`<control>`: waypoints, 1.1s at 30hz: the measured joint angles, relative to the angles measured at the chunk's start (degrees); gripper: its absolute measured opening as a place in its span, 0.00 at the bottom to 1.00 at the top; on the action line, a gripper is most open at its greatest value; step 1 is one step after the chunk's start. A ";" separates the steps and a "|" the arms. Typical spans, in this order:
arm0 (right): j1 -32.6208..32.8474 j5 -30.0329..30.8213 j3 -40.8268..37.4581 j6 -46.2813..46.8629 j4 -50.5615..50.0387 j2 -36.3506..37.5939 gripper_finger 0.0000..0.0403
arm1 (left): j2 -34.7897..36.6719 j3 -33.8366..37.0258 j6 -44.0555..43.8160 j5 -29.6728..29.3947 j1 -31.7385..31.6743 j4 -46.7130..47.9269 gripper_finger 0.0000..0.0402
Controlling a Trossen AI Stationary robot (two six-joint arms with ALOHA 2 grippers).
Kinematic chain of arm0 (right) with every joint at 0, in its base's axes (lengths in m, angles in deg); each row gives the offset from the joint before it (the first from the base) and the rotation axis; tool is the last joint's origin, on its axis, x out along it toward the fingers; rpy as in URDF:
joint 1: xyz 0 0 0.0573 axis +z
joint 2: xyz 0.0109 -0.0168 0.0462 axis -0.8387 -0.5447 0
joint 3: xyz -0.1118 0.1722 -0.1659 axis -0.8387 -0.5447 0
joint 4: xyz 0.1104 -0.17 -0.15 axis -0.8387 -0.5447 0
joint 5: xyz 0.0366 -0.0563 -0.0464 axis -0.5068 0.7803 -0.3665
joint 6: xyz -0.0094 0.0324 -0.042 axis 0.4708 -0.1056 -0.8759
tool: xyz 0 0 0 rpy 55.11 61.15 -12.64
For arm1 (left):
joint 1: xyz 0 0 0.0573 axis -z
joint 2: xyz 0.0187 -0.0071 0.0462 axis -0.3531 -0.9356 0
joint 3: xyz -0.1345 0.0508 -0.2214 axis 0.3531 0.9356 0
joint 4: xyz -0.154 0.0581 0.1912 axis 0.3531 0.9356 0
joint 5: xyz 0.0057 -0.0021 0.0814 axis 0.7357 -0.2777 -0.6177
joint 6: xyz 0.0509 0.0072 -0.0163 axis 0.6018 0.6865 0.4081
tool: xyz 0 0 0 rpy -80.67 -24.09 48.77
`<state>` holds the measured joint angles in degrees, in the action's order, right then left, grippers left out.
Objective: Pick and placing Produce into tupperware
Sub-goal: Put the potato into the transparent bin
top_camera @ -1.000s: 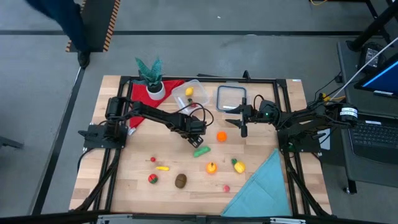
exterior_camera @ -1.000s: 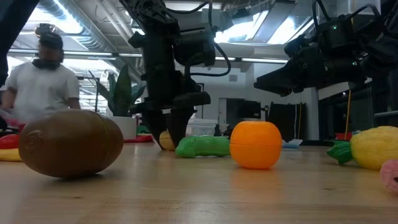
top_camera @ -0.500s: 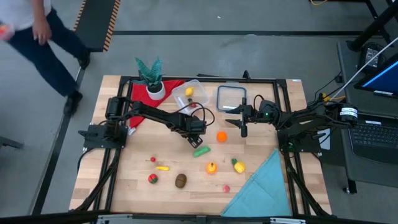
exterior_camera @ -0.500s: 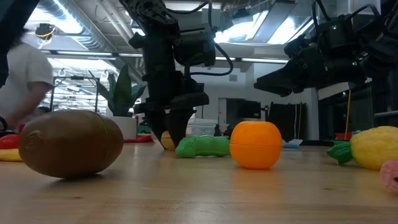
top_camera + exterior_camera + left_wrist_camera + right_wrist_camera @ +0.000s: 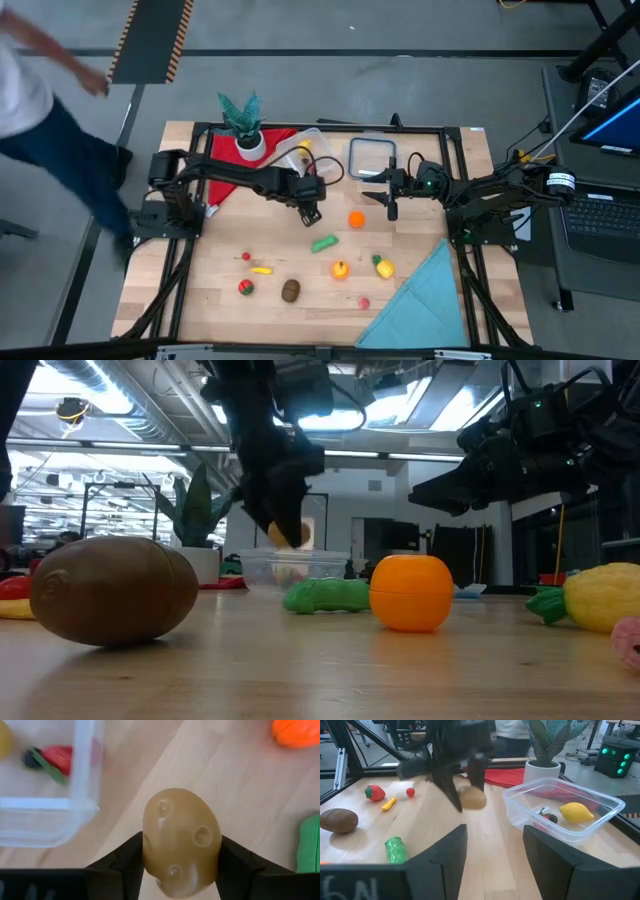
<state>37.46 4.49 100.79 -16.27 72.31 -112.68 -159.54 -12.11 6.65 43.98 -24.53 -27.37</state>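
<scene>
My left gripper [image 5: 309, 210] is shut on a tan toy potato [image 5: 181, 842] and hangs above the table, a little to the near side of the tupperware [image 5: 305, 150]. The potato also shows in mid-air in the low view [image 5: 288, 535]. The clear tupperware [image 5: 565, 815] holds a yellow lemon [image 5: 576, 812] and a red piece [image 5: 57, 757]. Loose produce lies on the wood: an orange [image 5: 356, 219], a green piece [image 5: 323, 242], a brown kiwi [image 5: 290, 290] and several smaller ones. My right gripper [image 5: 495, 855] waits open and empty, right of the orange. My left gripper pinches the potato by its two opposite sides [image 5: 150, 850] between its two fingers. The fingers slant steeply down from above. The potato is lifted clear of the table, its dimpled face toward the wrist camera.
A flat clear lid [image 5: 372, 157] lies right of the tupperware. A potted plant [image 5: 243, 125] and a red cloth [image 5: 225, 160] sit at the far left, a teal cloth [image 5: 420, 300] at the near right corner. A person [image 5: 40, 110] walks past the table's left side.
My left gripper has risen and gone a little toward the far edge and the tupperware, rolling at the wrist. The potato, down at the table beside the green piece before, is now lifted clear. The person has walked along the left side.
</scene>
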 joint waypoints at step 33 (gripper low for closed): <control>0.03 0.00 0.00 0.14 0.45 0.00 0.49 | 36.49 50.68 13.68 9.88 -1.53 -72.27 0.46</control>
<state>37.49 4.49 100.79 -16.12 72.76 -112.68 -123.04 38.57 20.33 53.86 -26.06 -99.64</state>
